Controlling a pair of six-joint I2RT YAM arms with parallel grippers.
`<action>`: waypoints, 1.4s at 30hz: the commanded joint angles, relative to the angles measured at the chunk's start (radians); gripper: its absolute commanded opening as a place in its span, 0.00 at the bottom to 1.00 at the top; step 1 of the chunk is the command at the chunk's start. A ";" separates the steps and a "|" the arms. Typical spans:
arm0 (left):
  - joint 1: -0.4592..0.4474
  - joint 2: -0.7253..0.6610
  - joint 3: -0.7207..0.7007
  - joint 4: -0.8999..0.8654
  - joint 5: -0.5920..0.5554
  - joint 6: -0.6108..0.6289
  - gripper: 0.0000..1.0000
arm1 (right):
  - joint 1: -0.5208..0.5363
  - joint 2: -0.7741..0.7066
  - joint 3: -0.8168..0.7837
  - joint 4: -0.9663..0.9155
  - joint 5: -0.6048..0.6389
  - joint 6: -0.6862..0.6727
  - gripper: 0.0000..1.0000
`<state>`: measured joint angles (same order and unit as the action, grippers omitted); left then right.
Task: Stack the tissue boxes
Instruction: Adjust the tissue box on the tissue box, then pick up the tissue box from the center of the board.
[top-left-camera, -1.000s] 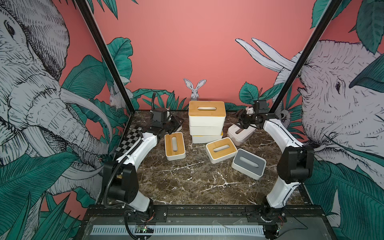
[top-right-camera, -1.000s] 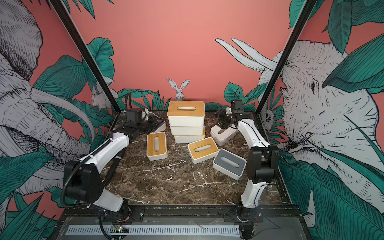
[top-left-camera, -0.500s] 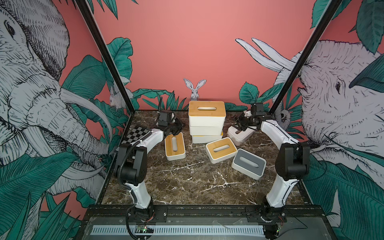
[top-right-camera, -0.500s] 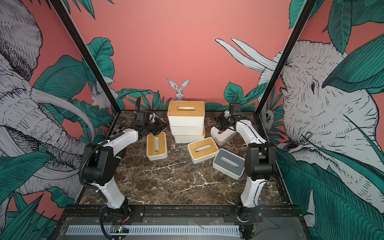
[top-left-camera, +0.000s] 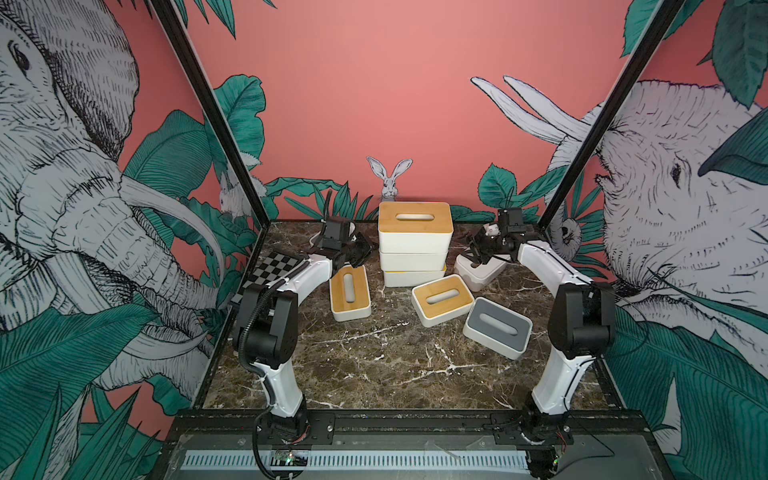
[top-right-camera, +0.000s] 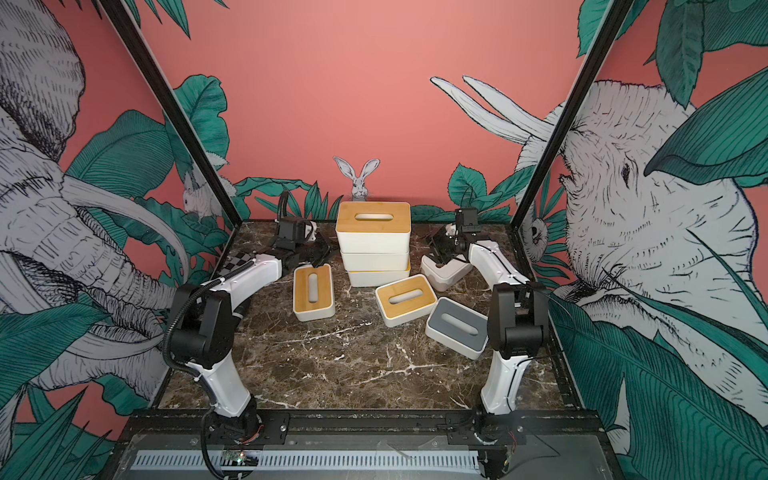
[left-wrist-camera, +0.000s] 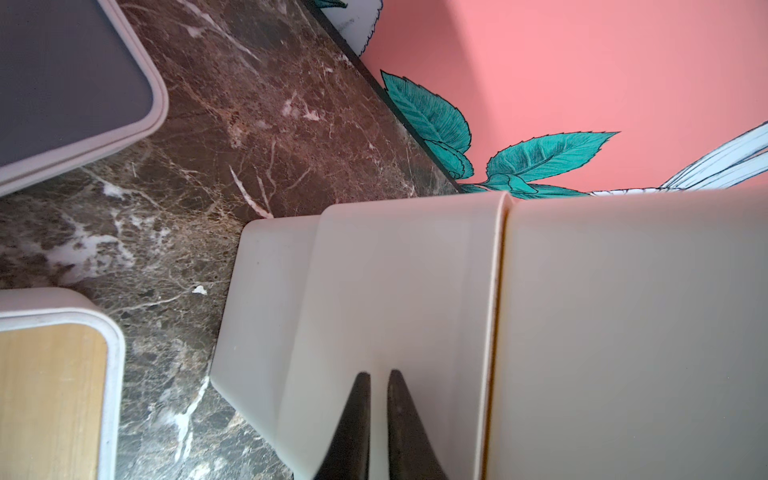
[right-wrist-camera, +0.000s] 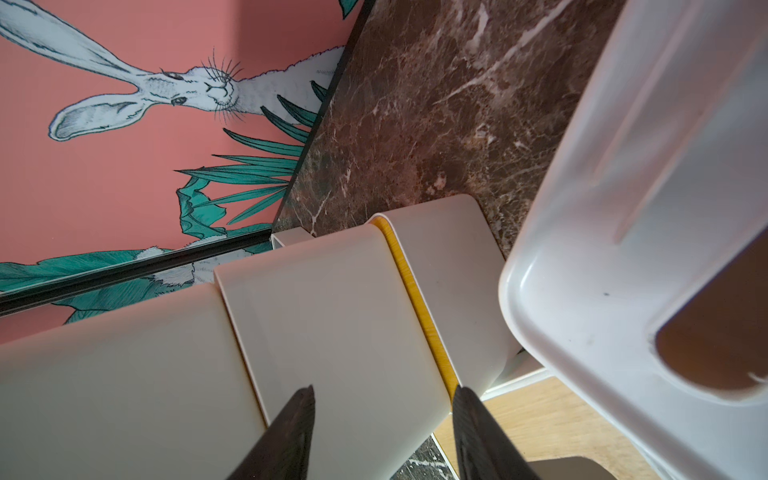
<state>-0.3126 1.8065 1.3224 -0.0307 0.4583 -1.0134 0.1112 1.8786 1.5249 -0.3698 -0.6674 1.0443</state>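
Observation:
A stack of three white tissue boxes with a bamboo lid on top stands at the back middle. My left gripper is shut with nothing in it, its tips at the left side of the stack's middle box. My right gripper is open, pointing at the stack's right side from a short way off. It hangs just over a loose white box. Two bamboo-lidded boxes and a grey-lidded one lie in front.
A checkerboard panel lies at the left edge under my left forearm. Black frame posts rise at the back corners, with patterned walls on three sides. Brown marble table stretches in front of the boxes.
My left arm has swung in to the right, bringing its gripper up to the stack's side, and the jaws have closed. My right gripper has hardly moved.

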 joint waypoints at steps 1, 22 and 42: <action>-0.024 0.003 0.031 0.015 0.014 -0.007 0.14 | 0.006 0.013 0.014 0.032 -0.014 0.000 0.54; -0.021 -0.103 -0.008 -0.058 -0.030 0.025 0.18 | -0.015 -0.005 0.047 -0.020 0.003 -0.027 0.55; 0.030 -0.519 -0.108 -0.347 -0.144 0.228 0.68 | -0.051 -0.124 0.055 -0.149 0.018 -0.112 0.60</action>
<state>-0.2844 1.3415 1.2350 -0.2863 0.3588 -0.8497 0.0723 1.8149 1.5570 -0.4797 -0.6624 0.9752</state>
